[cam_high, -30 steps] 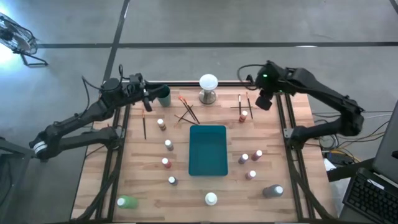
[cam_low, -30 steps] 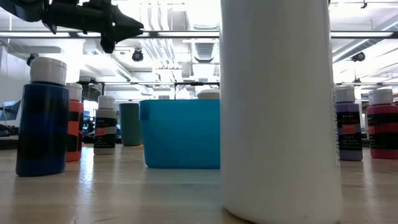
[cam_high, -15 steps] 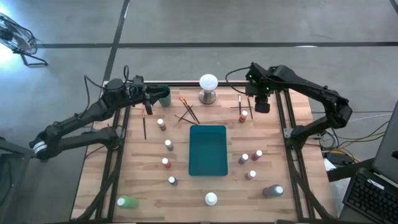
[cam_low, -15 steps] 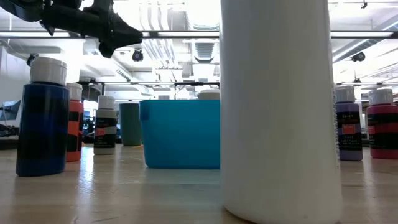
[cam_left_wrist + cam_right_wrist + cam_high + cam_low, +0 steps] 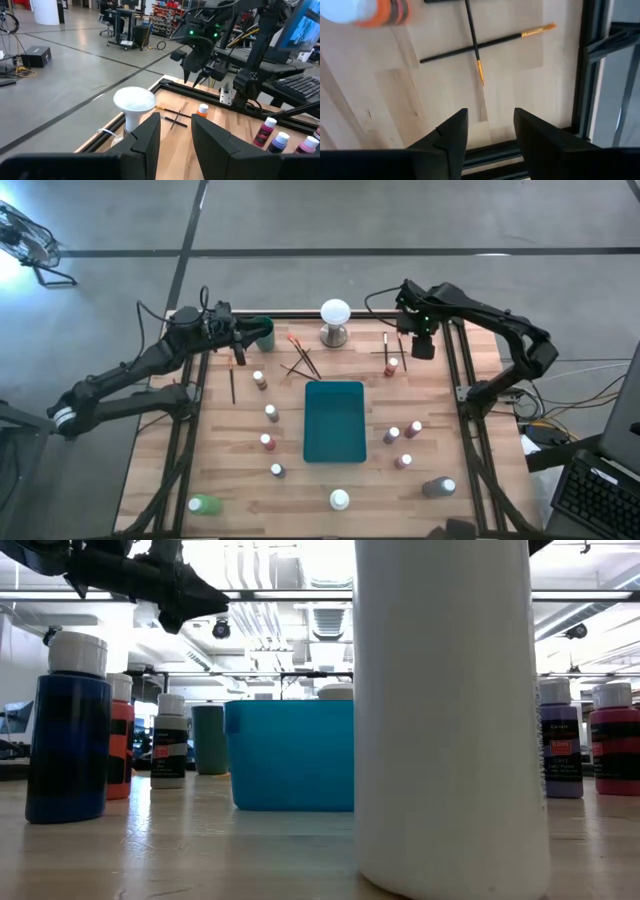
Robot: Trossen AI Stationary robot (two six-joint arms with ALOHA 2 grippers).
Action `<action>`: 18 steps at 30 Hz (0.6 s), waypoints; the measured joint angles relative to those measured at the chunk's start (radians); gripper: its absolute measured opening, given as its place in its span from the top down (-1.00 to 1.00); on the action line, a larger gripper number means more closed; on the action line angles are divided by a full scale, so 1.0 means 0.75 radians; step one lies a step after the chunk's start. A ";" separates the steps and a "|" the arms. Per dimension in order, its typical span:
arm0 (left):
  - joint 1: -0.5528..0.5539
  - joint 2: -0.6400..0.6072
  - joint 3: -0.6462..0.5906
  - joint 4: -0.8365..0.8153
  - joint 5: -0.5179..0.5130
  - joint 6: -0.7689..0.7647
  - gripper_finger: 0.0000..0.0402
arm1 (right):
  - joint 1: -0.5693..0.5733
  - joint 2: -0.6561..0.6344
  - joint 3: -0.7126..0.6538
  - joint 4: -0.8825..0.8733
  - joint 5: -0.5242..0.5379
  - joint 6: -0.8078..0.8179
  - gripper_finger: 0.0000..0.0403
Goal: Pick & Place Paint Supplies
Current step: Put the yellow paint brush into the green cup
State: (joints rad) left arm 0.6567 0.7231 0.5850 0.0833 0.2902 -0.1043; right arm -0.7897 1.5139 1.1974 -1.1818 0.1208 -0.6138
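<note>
Right gripper (image 5: 421, 348), jaws now spread and empty, has swung in over crossed brushes (image 5: 476, 45) near the table's far right corner, probably preparing a pick; left gripper (image 5: 238, 340), jaws parted, waits far left.

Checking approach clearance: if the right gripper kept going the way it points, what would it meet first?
Probably the bare wooden table: the open right gripper faces it with nothing between. The crossed brushes lie just beyond, though depth is uncertain.

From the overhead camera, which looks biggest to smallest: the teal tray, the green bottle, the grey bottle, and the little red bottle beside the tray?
1. Teal tray, by far the largest.
2. Green bottle and grey bottle: they look about alike, so no ranking between them.
3. Little red bottle, the smallest.
</note>
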 joint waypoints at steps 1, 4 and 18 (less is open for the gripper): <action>0.000 0.000 0.000 -0.005 -0.001 0.000 0.43 | -0.004 0.002 -0.012 0.020 0.000 -0.011 0.16; 0.000 0.005 -0.001 -0.015 -0.001 0.000 0.43 | -0.008 0.003 -0.057 0.086 -0.003 -0.030 0.07; 0.000 0.043 -0.003 -0.022 0.000 0.001 0.43 | -0.008 0.002 -0.259 0.303 -0.003 -0.012 0.04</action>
State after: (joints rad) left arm 0.6569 0.7555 0.5831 0.0665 0.2899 -0.1036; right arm -0.7956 1.5154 1.0033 -0.9548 0.1184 -0.6231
